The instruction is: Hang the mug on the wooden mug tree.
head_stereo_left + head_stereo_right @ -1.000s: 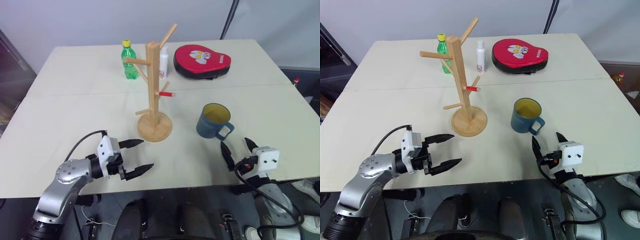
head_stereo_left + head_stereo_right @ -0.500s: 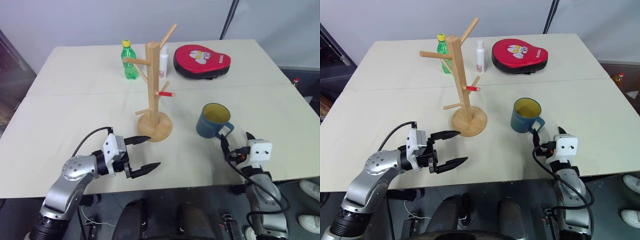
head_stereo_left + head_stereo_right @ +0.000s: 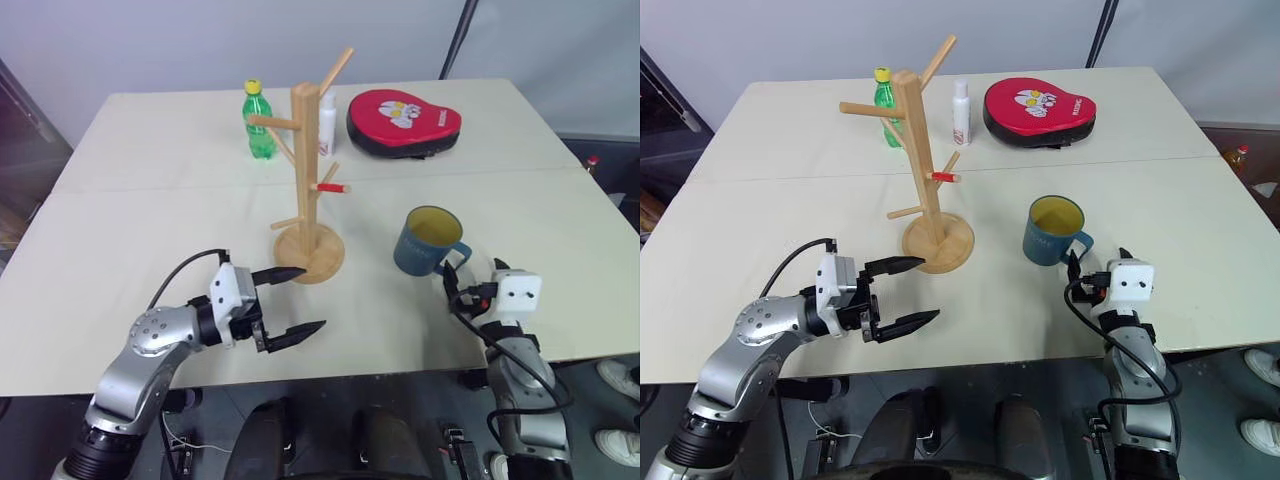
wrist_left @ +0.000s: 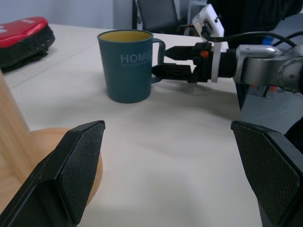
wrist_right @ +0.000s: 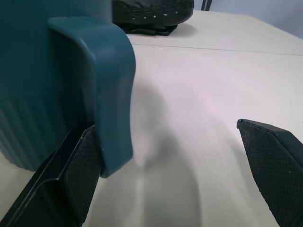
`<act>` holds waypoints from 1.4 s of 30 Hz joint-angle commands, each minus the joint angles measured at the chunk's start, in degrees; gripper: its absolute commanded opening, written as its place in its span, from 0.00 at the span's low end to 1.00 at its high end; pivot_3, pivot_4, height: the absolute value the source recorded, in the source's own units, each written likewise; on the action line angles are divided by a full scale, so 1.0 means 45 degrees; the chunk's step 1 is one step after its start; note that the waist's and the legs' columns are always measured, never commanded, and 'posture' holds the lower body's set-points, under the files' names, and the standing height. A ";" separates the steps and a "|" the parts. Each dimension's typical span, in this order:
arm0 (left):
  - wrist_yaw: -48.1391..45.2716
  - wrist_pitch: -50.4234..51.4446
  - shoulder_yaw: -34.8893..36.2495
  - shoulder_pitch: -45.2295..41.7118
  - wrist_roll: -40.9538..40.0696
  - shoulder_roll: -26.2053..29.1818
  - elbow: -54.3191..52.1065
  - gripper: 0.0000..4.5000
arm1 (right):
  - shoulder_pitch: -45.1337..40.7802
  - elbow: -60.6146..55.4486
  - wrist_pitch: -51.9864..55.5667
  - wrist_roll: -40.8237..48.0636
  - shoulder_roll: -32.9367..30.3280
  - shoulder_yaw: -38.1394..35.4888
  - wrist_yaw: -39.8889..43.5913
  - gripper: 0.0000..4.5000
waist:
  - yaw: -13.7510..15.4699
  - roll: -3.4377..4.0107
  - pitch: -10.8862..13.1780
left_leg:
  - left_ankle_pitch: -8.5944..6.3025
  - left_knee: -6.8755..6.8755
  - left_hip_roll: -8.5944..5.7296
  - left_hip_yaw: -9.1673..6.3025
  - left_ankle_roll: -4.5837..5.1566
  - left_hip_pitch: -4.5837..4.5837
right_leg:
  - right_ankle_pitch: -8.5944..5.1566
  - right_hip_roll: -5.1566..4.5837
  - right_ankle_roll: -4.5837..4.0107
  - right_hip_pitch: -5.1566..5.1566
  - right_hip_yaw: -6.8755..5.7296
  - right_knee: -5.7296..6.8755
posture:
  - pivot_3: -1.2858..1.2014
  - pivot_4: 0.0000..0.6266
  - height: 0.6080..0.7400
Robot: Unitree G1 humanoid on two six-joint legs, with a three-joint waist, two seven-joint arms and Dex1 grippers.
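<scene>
Far edge of the cream bench: a green plastic bottle with a yellow cap [image 3: 257,122], a slim white bottle [image 3: 327,125] and a red padded case with a cartoon face [image 3: 403,122], all behind the light wooden mug tree [image 3: 307,185] standing mid-bench. The dark teal mug with a yellow inside [image 3: 426,241], lettered "HOME", sits upright toward the near right edge, floor beyond. The right gripper [image 3: 1098,274] is spread wide, one finger [image 5: 78,175] through the handle loop; the left gripper [image 3: 288,304] gapes empty near the tree's base.
</scene>
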 commanded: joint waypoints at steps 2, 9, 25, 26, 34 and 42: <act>0.0146 -0.0208 0.0015 -0.0100 0.0047 -0.0007 -0.0397 1.00 | -0.0201 -0.0075 0.0054 0.0319 0.0026 -0.0009 0.0170 0.57 | 0.0008 0.0000 0.0000 | 0.0000 0.0003 0.0000 0.0000 0.0000 0.0002 | 0.0000 0.0001 0.0000 -0.0001 0.0000 0.0011 | 0.52 0.24 1.00; 0.0289 -0.0201 0.0027 -0.0165 0.0085 -0.0029 -0.0428 1.00 | -0.0256 -0.0289 0.0220 0.0525 0.0027 0.0168 0.0430 0.01 | 0.0005 -0.0002 0.0000 | 0.0001 0.0012 0.0001 0.0000 0.0001 0.0005 | 0.0006 0.0006 0.0014 -0.0003 -0.0001 0.0032 | 0.52 0.24 1.00; 0.0443 -0.0549 0.1598 -0.0348 -0.0190 0.0230 0.1148 1.00 | -0.3194 -0.4546 0.1139 -0.0534 -0.5315 0.2500 0.5482 0.01 | -0.0007 -0.0018 0.0018 | 0.0002 0.0052 0.0011 0.0005 0.0002 0.0022 | 0.0012 0.0029 0.0035 -0.0015 -0.0014 0.0100 | 0.52 0.24 1.00; 0.0424 -0.0608 0.1706 -0.0366 -0.0227 0.0223 0.1237 1.00 | -0.3835 -0.4519 0.1511 -0.0463 -0.5392 0.2577 0.5613 0.01 | 0.0026 -0.0023 0.0019 | 0.0002 0.0051 0.0011 0.0002 0.0002 0.0020 | 0.0013 0.0028 0.0036 -0.0017 -0.0017 0.0100 | 0.52 0.24 1.00; 0.0163 -0.0378 0.2825 -0.0478 -0.1081 0.0589 0.1210 1.00 | -0.6596 -0.3954 0.2805 -0.0179 -0.5877 0.2968 0.6805 0.01 | 0.0090 -0.0058 0.0028 | 0.0000 0.0046 0.0002 -0.0009 0.0004 -0.0007 | 0.0013 -0.0003 0.0044 -0.0013 -0.0032 0.0077 | 0.52 0.24 1.00; 0.0225 0.0326 0.3482 -0.0805 -0.1842 0.1230 0.0735 1.00 | -0.7632 -0.3826 0.3152 0.0017 -0.6021 0.3220 0.7590 0.01 | 0.0000 -0.0057 0.0028 | 0.0000 0.0046 0.0006 -0.0013 0.0004 -0.0002 | 0.0012 -0.0003 0.0038 -0.0015 -0.0030 0.0087 | 0.52 0.24 1.00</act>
